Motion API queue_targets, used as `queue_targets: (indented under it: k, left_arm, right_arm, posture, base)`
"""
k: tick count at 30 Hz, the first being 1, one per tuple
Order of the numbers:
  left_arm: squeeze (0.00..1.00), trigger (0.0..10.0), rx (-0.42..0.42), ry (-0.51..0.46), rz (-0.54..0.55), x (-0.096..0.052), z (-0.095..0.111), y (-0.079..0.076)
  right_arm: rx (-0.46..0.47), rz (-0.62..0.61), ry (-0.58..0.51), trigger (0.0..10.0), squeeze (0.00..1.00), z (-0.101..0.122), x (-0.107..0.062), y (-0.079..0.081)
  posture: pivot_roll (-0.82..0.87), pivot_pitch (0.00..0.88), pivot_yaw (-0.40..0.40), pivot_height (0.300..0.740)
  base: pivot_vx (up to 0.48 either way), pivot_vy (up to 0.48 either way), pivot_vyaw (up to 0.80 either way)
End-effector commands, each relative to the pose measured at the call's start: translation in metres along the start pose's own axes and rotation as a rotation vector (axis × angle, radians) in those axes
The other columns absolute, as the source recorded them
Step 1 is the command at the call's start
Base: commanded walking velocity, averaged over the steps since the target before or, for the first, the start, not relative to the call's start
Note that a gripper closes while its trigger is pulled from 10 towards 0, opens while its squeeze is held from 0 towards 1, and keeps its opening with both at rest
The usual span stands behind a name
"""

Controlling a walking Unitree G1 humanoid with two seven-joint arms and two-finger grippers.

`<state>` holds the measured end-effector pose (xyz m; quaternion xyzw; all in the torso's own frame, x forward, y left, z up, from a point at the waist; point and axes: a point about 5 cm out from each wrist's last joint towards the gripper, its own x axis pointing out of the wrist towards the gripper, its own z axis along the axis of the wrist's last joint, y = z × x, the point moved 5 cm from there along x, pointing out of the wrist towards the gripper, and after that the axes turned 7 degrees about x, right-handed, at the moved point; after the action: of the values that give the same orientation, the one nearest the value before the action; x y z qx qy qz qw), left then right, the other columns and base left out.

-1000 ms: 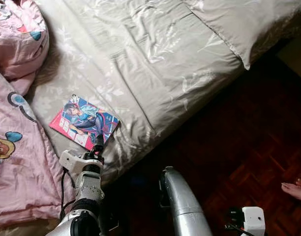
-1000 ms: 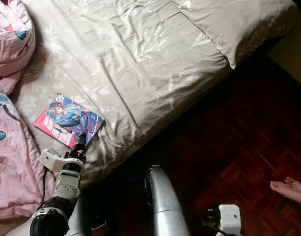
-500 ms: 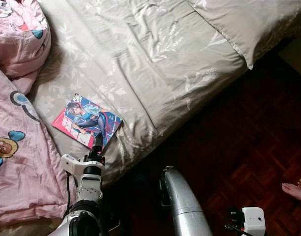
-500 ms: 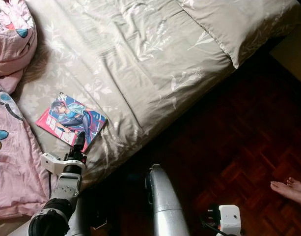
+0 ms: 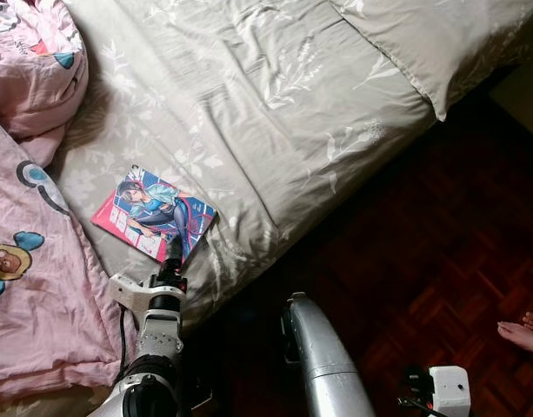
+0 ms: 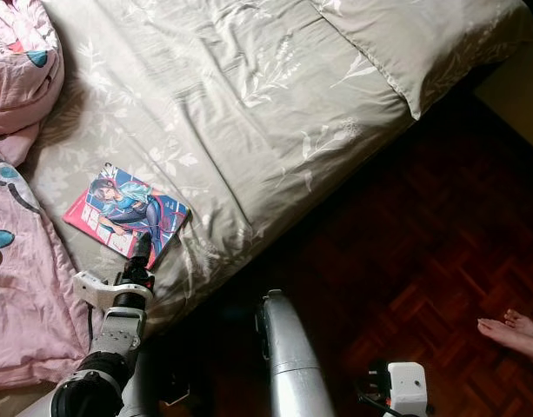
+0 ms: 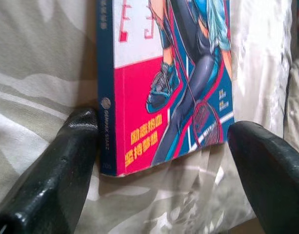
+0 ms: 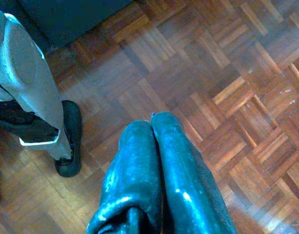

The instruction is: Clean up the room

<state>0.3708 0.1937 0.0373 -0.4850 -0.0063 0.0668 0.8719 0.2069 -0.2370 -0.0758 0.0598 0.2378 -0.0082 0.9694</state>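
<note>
A comic book [image 5: 153,213] with a pink, blue and white cover lies flat on the grey sheet near the bed's front edge. My left gripper [image 5: 172,254] reaches up to the book's near corner and stands open. In the left wrist view the book [image 7: 166,78] sits between the two black fingers [image 7: 56,170], one by its spine and one past its far edge. My right gripper [image 8: 151,131] hangs low over the parquet floor, its fingers pressed together with nothing in them.
A pink cartoon-print quilt [image 5: 31,287] is bunched along the bed's left side. A grey pillow [image 5: 440,43] lies at the back right. Dark parquet floor [image 5: 423,261] spreads to the right of the bed, with a person's bare foot [image 5: 523,330] at the right edge.
The view has shifted slightly. My left gripper has stayed at the book's near corner, drawn a little lower in the picture. The book lies where it was.
</note>
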Motion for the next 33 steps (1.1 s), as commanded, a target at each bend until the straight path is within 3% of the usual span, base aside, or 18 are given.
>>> queue_targets:
  k: [1,5,6,8,33]
  left_arm:
    - [0.0,10.0,-0.046,0.236,0.042,-0.025,-0.07,0.005]
    - [0.0,10.0,-0.046,0.229,0.023,-0.023,-0.069,0.002]
    - [0.0,4.5,-0.043,0.23,0.023,-0.023,-0.069,0.002]
    - [0.0,0.0,-0.043,0.226,0.027,-0.023,-0.068,0.002]
    - [0.0,0.0,-0.068,0.178,0.049,-0.02,-0.059,0.005]
  right_arm:
    - [0.015,-0.032,0.063,10.0,0.0,-0.02,-0.016,-0.01]
    - [0.017,-0.032,0.062,10.0,0.0,-0.021,-0.016,-0.009]
    - [0.018,-0.033,0.062,10.0,0.0,-0.021,-0.017,-0.009]
    - [0.019,-0.034,0.062,10.0,0.0,-0.021,-0.017,-0.009]
    - [0.025,-0.028,0.066,10.0,0.0,-0.021,-0.015,-0.008]
  posture:
    - [-0.33,0.549,-0.213,0.621]
    - [-0.34,0.552,-0.212,0.621]
    - [-0.33,0.554,-0.21,0.621]
    - [-0.33,0.554,-0.21,0.621]
    - [-0.33,0.553,-0.202,0.621]
  base:
    - [0.0,0.0,0.0]
    - [0.0,0.0,0.0]
    - [0.0,0.0,0.0]
    - [0.0,0.0,0.0]
    - [0.0,0.0,0.0]
